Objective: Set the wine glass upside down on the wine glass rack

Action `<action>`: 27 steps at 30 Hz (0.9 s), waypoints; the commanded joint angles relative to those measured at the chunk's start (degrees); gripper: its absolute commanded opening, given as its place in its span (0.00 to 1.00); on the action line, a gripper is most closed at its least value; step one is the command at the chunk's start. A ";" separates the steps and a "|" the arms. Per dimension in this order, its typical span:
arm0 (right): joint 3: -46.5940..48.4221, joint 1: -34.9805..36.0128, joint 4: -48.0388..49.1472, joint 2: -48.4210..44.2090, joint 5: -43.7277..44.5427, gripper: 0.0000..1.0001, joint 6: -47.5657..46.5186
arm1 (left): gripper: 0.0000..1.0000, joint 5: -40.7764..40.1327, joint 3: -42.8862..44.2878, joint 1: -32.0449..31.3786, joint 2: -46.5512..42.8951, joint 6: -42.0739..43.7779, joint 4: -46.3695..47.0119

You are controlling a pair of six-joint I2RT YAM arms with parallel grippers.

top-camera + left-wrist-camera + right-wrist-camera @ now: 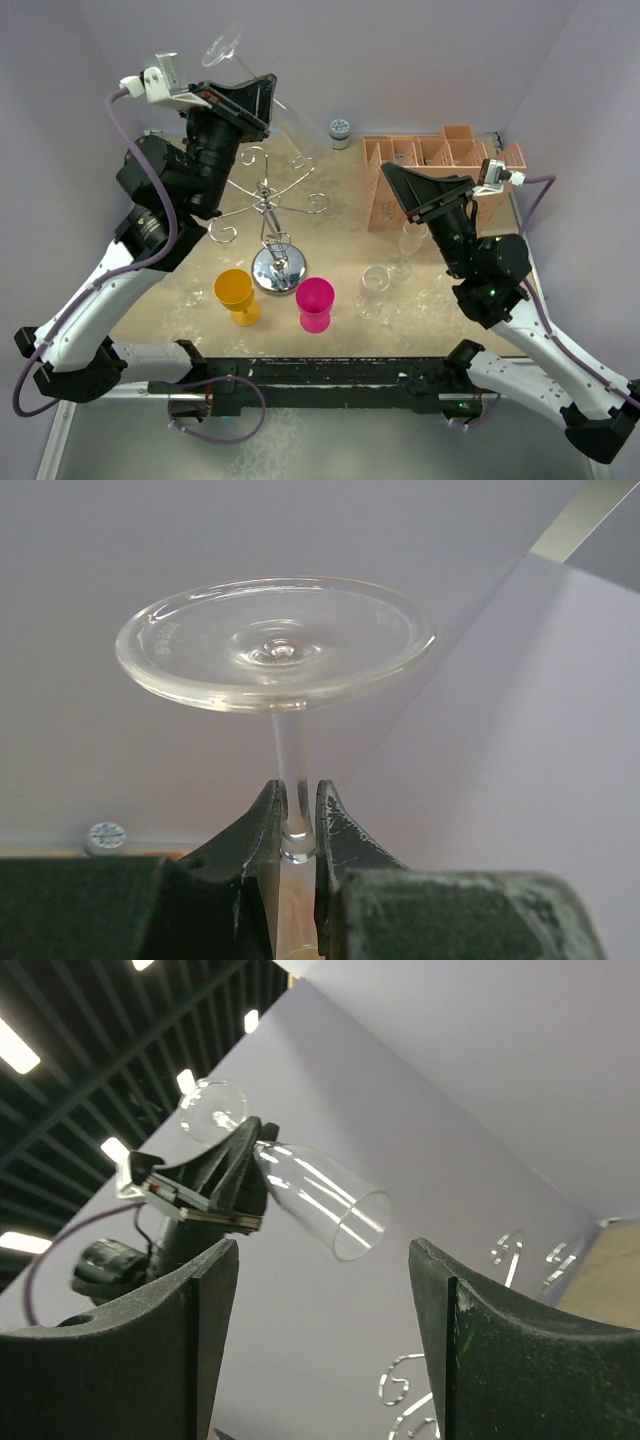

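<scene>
My left gripper (255,95) is raised high at the back left, shut on the stem of a clear wine glass (285,125). The glass is tilted, its round foot (222,45) up and to the left, its open bowl pointing down and right over the rack. In the left wrist view my fingers (297,810) pinch the stem below the foot (275,640). The wine glass rack (270,205), silver wire with curled arms and a round mirrored base, stands below. My right gripper (400,185) is open and empty; its view shows the bowl (320,1200) and the rack's scrolls (510,1250).
An orange goblet (236,295) and a pink goblet (316,303) stand in front of the rack's base. Clear glasses stand at the front right (374,285) and front left (193,295). An orange-pink slotted box (440,165) is at the back right, a small jar (340,132) beside it.
</scene>
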 commanded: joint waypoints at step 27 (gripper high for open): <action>-3.46 0.30 -11.69 -4.86 10.96 0.69 -23.50 | 0.00 -34.89 -28.74 0.11 -34.64 23.15 -14.60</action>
